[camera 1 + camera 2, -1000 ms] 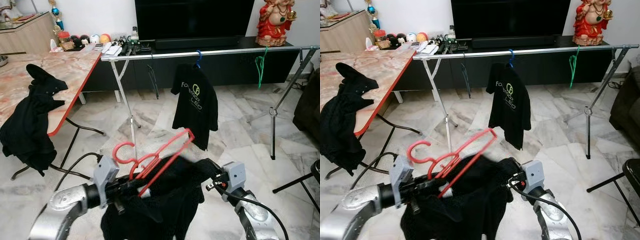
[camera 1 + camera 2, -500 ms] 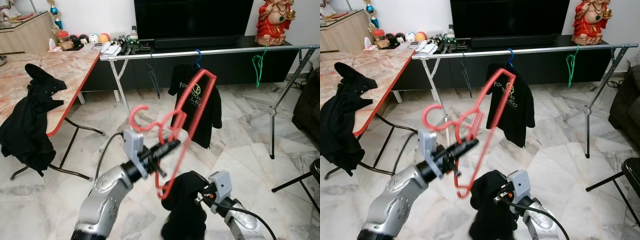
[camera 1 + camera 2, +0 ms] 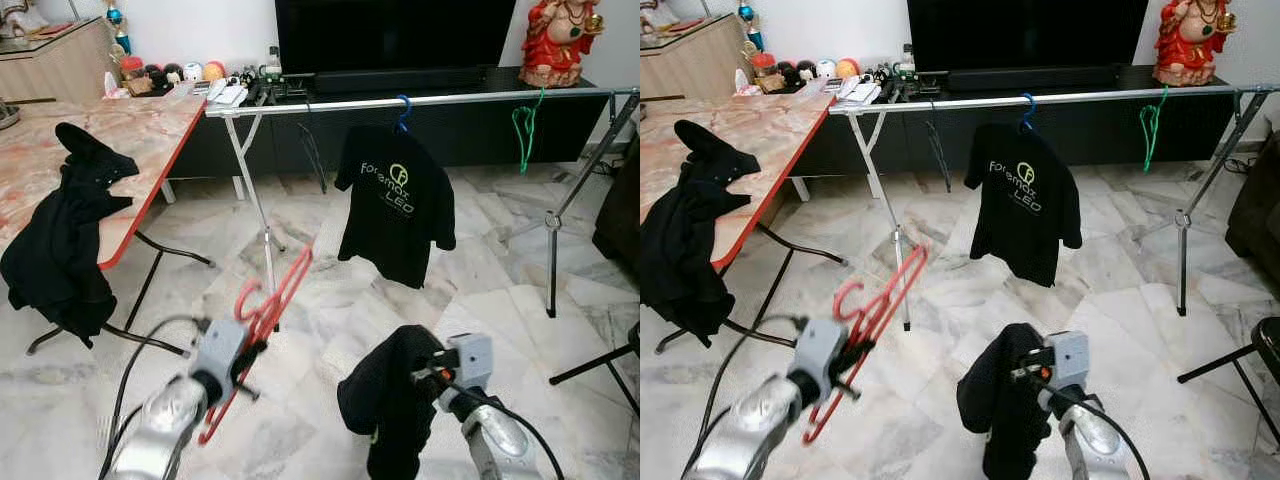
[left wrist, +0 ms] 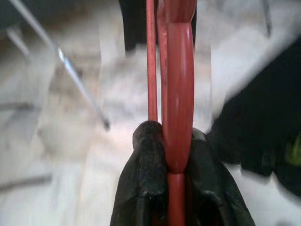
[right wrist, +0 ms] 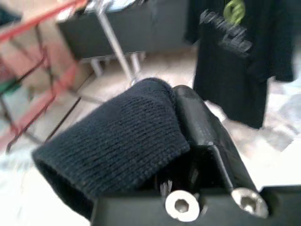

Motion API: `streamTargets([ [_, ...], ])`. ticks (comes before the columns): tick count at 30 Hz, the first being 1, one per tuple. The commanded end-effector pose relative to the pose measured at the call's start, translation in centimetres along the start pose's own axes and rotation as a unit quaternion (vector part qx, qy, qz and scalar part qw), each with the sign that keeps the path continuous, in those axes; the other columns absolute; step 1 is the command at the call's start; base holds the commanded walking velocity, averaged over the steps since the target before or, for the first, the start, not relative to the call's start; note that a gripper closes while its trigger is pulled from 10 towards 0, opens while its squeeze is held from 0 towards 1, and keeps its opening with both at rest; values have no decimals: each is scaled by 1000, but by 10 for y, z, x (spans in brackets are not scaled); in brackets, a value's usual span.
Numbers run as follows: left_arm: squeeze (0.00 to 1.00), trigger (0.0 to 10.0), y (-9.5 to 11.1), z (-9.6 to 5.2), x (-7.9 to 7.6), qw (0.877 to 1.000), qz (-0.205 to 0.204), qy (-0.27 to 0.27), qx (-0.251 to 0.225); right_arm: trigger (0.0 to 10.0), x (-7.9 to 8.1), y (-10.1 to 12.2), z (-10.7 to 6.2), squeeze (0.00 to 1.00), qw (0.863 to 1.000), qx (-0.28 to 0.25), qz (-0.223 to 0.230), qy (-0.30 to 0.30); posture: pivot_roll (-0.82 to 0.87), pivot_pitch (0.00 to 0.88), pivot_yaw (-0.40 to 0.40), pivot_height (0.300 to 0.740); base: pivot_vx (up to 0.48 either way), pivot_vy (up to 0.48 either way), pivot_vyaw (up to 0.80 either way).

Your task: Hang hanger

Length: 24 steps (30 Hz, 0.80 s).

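Observation:
My left gripper (image 3: pixel 243 352) is shut on a red hanger (image 3: pixel 265 315), held low at the front left with its hook pointing up. In the left wrist view the red hanger (image 4: pixel 178 94) runs between my black fingers (image 4: pixel 148 160). My right gripper (image 3: pixel 428 376) is shut on a black knitted garment (image 3: pixel 385 405) that droops from it at the front right; the garment (image 5: pixel 117 141) covers one finger (image 5: pixel 202 127). The silver clothes rail (image 3: pixel 470 97) spans the room ahead, well beyond both grippers.
A black T-shirt (image 3: pixel 395 200) on a blue hanger and a green hanger (image 3: pixel 522 125) hang on the rail. A table (image 3: pixel 140 140) with a black garment (image 3: pixel 65 240) draped over its edge stands at the left. A dark stand leg (image 3: pixel 590 362) is at the right.
My left arm has dropped from chest height to low at the front left, taking the red hanger down with it. My right gripper has stayed at about the same height with the black garment.

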<state>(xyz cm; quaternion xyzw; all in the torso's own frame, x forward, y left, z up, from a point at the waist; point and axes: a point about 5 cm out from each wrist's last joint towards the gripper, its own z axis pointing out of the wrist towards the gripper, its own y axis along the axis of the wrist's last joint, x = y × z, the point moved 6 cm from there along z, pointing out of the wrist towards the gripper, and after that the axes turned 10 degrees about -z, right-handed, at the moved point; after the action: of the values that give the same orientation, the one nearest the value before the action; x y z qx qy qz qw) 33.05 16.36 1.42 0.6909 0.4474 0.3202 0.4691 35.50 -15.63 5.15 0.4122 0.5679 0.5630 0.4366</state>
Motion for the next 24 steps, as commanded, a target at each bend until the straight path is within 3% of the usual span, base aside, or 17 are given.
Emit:
streamTargets([
  [1, 0, 10000, -38, -12, 9, 998, -9, 23, 54, 0, -10, 16, 3, 0, 999, -30, 3, -24, 25, 50, 46, 740, 0, 0, 0],
  [3, 0, 10000, -73, -27, 19, 992, -34, 59, 103, 0, -13, 18, 3, 0, 999, -33, 0, -30, 23, 44, 49, 740, 0, 0, 0],
  [4, 0, 10000, -108, -46, 24, 983, -56, 83, 153, 0, -15, 20, 2, 0, 999, -38, -3, -38, 22, 33, 55, 740, 0, 0, 0],
  [6, 0, 10000, -118, -53, 24, 979, -66, 91, 168, 0, -16, 21, 2, 0, 998, -39, -3, -41, 22, 33, 55, 740, 0, 0, 0],
  [8, 0, 10000, -144, -70, 25, 969, -74, 108, 210, 0, -18, 21, 1, 0, 998, -41, -1, -50, 16, 6, 60, 740, 0, 0, 0],
  [12, 0, 10000, -191, -109, 23, 937, -121, 156, 287, 0, -29, 23, 1, 0, 995, -42, 9, -86, 23, 0, 60, 740, 0, 0, 0],
  [14, 0, 10000, -201, -118, 23, 926, -136, 171, 307, 0, -34, 24, 1, 0, 994, -42, 13, -100, 24, 0, 60, 740, 0, 0, 0],
  [17, 0, 10000, -203, -118, 22, 921, -145, 175, 316, 0, -38, 26, 2, 0, 993, -43, 10, -113, 22, 0, 63, 740, 0, 0, 0],
  [22, 0, 10000, -186, -96, 25, 931, -147, 175, 286, 0, -54, 38, -2, 0, 986, -63, 8, -155, 17, 0, 63, 740, 0, 0, 0],
  [23, 0, 10000, -185, -93, 23, 932, -145, 171, 286, 10000, -60, 41, -4, 0, 981, -68, 8, -180, 12, 0, 66, 740, 0, 0, 0],
  [24, 0, 10000, -185, -93, 23, 932, -145, 171, 286, 10000, -60, 41, -4, 0, 981, -68, 8, -180, 12, 0, 66, 740, 0, 0, 0],
])
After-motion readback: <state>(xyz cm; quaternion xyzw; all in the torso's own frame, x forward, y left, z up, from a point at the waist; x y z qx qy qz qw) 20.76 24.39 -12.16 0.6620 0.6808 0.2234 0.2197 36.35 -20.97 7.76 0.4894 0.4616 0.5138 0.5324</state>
